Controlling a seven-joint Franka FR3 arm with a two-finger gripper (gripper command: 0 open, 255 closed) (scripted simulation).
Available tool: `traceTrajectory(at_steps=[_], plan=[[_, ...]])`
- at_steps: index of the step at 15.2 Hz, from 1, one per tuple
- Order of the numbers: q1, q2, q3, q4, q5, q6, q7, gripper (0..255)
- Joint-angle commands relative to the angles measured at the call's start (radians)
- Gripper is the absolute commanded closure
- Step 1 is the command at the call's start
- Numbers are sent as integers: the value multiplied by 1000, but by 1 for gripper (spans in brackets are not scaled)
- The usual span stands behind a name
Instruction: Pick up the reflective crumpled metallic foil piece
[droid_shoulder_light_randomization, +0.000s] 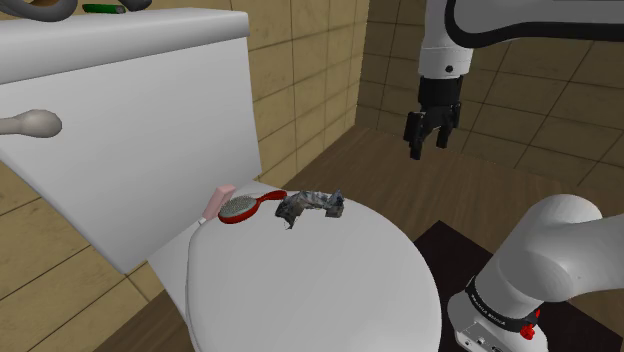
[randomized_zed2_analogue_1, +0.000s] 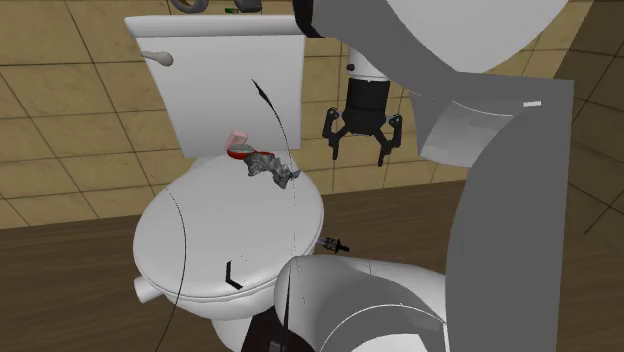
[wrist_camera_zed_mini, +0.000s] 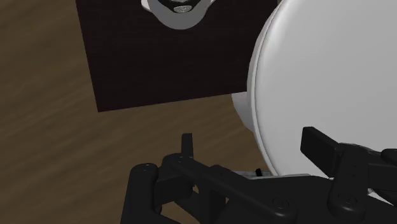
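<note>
Tan-tiled bathroom: our black hand (droid_shoulder_light_randomization: 428, 146) hangs, fingers apart, beside the white toilet lid (droid_shoulder_light_randomization: 330, 290), clear to reach its crumpled grey foil (droid_shoulder_light_randomization: 312, 205).

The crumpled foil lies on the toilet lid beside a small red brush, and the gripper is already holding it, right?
Not quite. The foil does lie on the toilet lid beside the red brush, but the gripper is not holding it. The shoulder view shows it open in the air, apart from the foil, with nothing between its fingers.
</note>
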Motion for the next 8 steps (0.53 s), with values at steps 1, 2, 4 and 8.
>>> traceTrajectory(at_steps=[1, 2, 4, 8], plan=[[0, 0, 0, 0, 0, 0, 0, 0], [15, 38, 10, 16, 5, 17, -13, 0], [44, 112, 32, 52, 13, 47, -38, 0], [98, 258, 77, 131, 24, 94, -87, 0]])
